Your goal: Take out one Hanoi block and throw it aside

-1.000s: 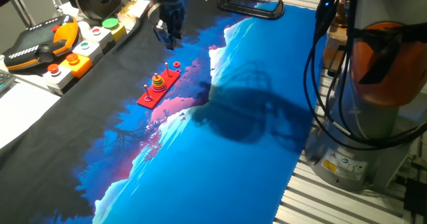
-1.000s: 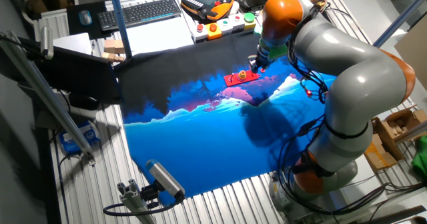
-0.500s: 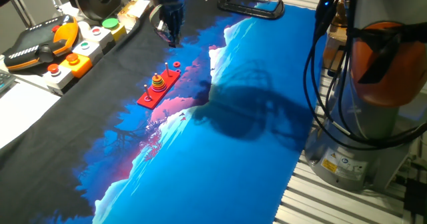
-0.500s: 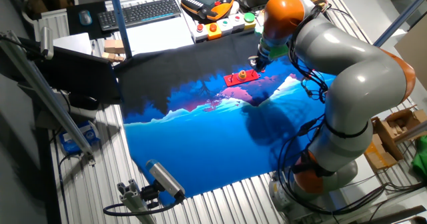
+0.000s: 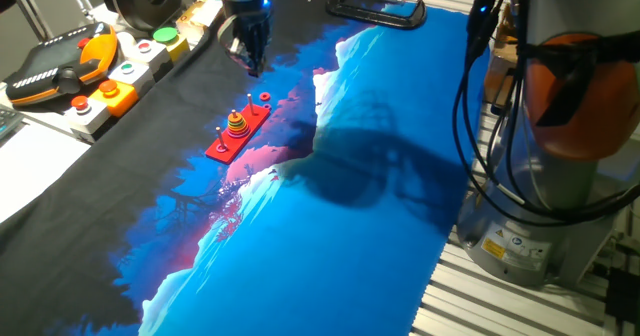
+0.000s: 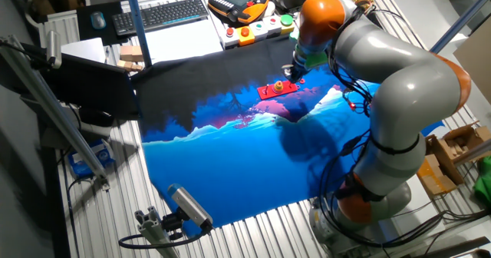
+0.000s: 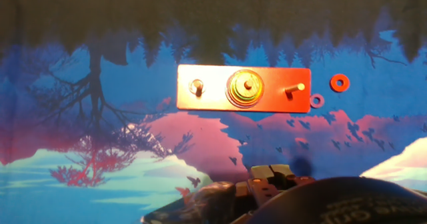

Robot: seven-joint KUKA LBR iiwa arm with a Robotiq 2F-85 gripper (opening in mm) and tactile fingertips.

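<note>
In the hand view the Hanoi block (image 7: 340, 82), a tiny red-orange ring, lies flat on the mat just right of the red peg board (image 7: 213, 101). A second small ring (image 7: 317, 101), bluish-purple, rests by the board's right corner. Several rings are stacked (image 7: 245, 87) on the middle peg, and the left peg has one small ring at its base and the right peg is bare. My gripper (image 7: 270, 174) shows at the bottom edge with its fingertips together and nothing between them. In the fixed views the gripper (image 5: 250, 62) (image 6: 294, 72) hangs over the black part of the mat, beyond the far end of the board (image 5: 238, 131) (image 6: 276, 89).
A teach pendant (image 5: 60, 66) and a button box (image 5: 125, 76) sit at the mat's left edge. A keyboard (image 6: 165, 14) lies further back. A dark clamp-like device (image 5: 375, 8) rests at the mat's far end. The robot base (image 5: 560, 206) stands on the right.
The arm has shifted slightly toward the button box side and a little lower. The board, the stacked rings and the loose rings have not moved.
</note>
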